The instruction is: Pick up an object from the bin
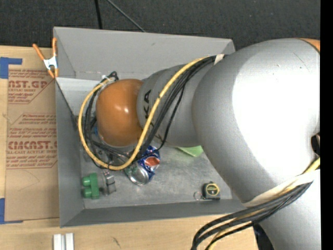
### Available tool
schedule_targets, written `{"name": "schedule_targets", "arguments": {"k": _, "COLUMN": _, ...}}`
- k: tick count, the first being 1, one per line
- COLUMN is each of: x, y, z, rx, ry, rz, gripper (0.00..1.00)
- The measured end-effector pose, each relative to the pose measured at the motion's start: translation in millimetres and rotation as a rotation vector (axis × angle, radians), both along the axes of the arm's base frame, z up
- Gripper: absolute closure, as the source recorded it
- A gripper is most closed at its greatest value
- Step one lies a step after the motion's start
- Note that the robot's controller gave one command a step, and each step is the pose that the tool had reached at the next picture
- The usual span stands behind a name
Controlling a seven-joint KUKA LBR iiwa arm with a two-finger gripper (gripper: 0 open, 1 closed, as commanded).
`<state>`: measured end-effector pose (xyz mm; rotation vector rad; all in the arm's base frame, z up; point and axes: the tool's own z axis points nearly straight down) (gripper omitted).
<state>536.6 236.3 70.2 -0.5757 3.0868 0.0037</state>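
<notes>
Nearest to the front wall of the grey metal bin (70, 191) lay a small round yellow and black tape measure (210, 190), at the right and well apart from the rest. At the front left stood a green plastic block (90, 186). Just beside it was the gripper (110, 183), low over the bin floor. Whether it was released or clenched I cannot tell, and nothing was seen grasped in it. At its other side, a little farther, lay a crushed blue, red and silver drink can (144, 166). Behind the can a pale green flat piece (190, 150) came out from under the arm. Above all this hung the orange wrist cover (118, 112), with a yellow cable (83, 119) looped around it.
</notes>
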Motion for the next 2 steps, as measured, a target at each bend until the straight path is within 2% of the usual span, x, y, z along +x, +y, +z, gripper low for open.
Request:
{"name": "schedule_targets", "arguments": {"k": 1, "x": -42.2, "y": 7.6, "z": 0.0, "rx": 0.001, "ry": -0.002, "rz": 0.064, "gripper": 0.00}}
{"name": "schedule_targets", "arguments": {"k": 2, "x": -41.6, "y": 6.8, "z": -0.4, "rx": 0.000, "ry": -0.001, "rz": 0.062, "gripper": 1.00}}
